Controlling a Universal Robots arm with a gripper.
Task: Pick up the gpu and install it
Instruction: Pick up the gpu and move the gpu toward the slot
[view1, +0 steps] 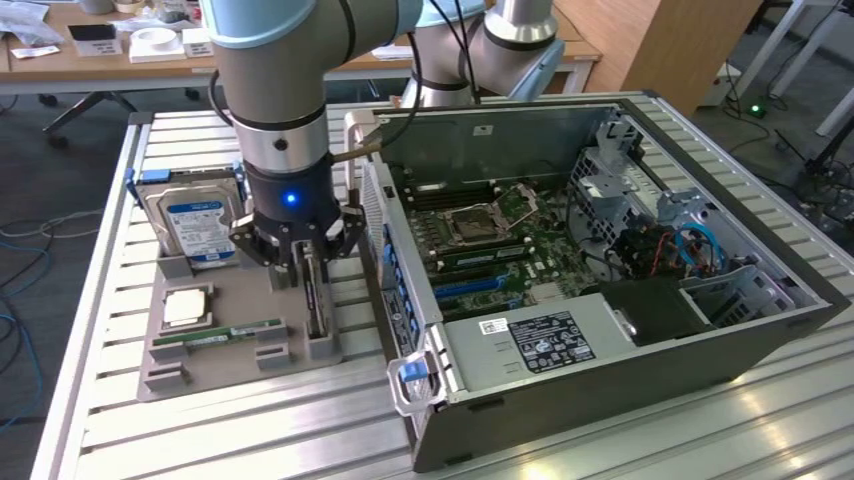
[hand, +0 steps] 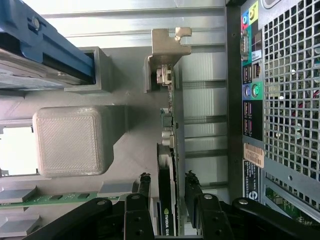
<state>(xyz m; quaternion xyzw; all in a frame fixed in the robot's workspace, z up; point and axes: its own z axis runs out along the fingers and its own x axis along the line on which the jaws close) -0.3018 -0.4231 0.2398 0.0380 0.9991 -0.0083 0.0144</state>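
Right, the pick is the step in hand: the tool (view1: 310, 262) is down over the gpu (view1: 315, 300), which stands on its long edge in a grey printed holder (view1: 324, 348) on the parts tray (view1: 227, 290), just beside the open computer case (view1: 601, 400) and outside it, so nothing is installed. In the wrist view the two black fingers (hand: 144, 186) sit either side of the card, and a thin sliver of grey shows between one pad and the cooler face, so I read the tool as open and straddling, not clamped. By my judgement this grasp calls for a square pinch on the card's flat faces and a straight pull along the holder's slots, so that the silver bracket (hand: 167, 47) with its bent tab does not snag. The card is thin and rigid, dark board with a black cooler. The holder blocks show fine ribbed print layers and rounded corners. Near it on the tray sit a boxy hard drive (view1: 196, 222) with a blue-white label and a narrow green memory stick (view1: 220, 333). The tabletop (view1: 267, 430) is slatted bright aluminium, and the case's rear grille (hand: 295, 100) is perforated sheet metal
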